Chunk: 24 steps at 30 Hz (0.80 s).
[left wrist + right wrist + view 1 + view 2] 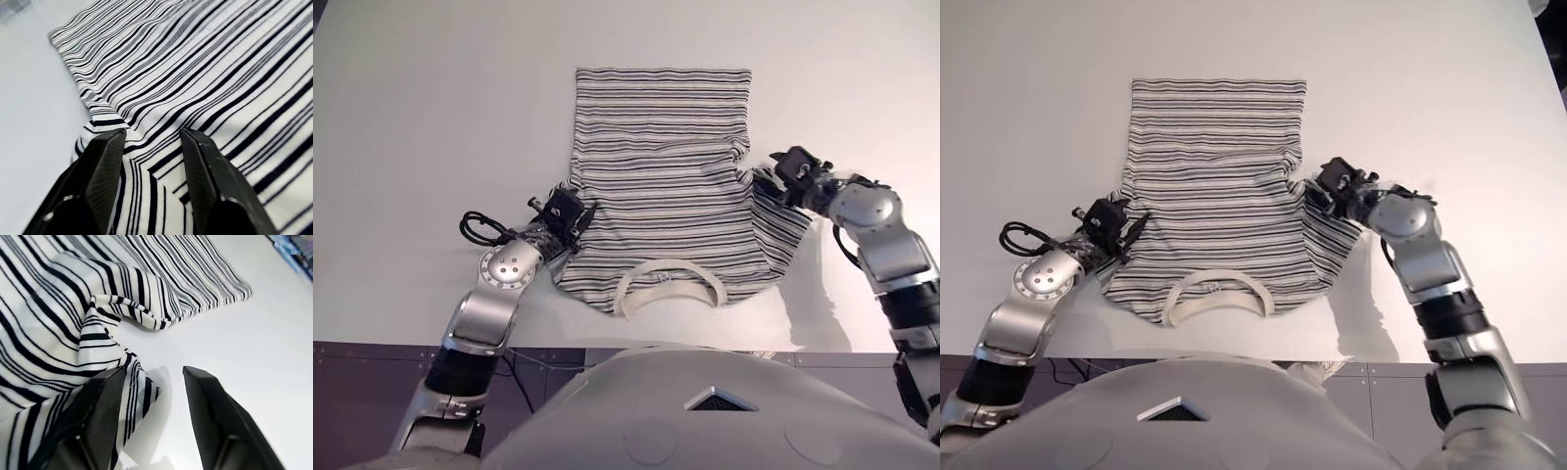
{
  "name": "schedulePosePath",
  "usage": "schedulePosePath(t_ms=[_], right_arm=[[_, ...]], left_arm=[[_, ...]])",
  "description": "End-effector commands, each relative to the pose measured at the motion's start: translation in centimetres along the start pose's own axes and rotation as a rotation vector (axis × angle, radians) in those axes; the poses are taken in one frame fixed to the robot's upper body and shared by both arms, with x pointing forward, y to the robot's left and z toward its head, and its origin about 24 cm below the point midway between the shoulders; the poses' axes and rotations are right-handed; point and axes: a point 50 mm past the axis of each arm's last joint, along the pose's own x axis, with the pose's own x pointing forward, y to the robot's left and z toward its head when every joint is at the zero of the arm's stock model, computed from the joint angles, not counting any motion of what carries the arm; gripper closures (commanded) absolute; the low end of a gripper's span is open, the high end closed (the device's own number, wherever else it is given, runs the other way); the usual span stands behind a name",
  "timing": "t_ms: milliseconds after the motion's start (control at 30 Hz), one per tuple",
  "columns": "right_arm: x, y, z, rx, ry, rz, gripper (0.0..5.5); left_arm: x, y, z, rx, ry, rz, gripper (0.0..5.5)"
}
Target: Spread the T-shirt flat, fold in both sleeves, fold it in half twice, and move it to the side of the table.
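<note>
1. The left gripper (152, 134) is hovering with its two black fingers spread apart. Both tips are sitting over striped cloth at the left edge of the T-shirt (661, 147).
2. The right gripper (154, 372) is also standing open, at the T-shirt's right edge. Its wrist view is showing one finger over a rumpled sleeve (127, 308) and the other over bare table (234, 323).
3. The head views are adding the whole outline. The T-shirt is lying mid-table between both grippers, collar (668, 284) nearest the robot and hem (663, 73) farthest.
</note>
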Motion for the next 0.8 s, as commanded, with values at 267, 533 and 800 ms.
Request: schedulePosePath(t_ms=[267, 533, 800], right_arm=[[-0.8, 1.4, -3.5, -0.056, 0.197, -0.009, 3.32], [-4.7, 2.5, -4.4, -0.038, 0.276, 0.051, 3.32], [-4.7, -1.2, 0.6, -0.039, 0.018, -0.179, 3.32]], left_arm=[[0.2, -0.3, -2.5, -0.017, 0.039, 0.109, 3.43], [-0.1, 1.7, 1.8, -0.010, -0.135, 0.277, 3.43], [-2.7, 2.3, 3.1, -0.035, -0.168, 0.342, 3.43]])
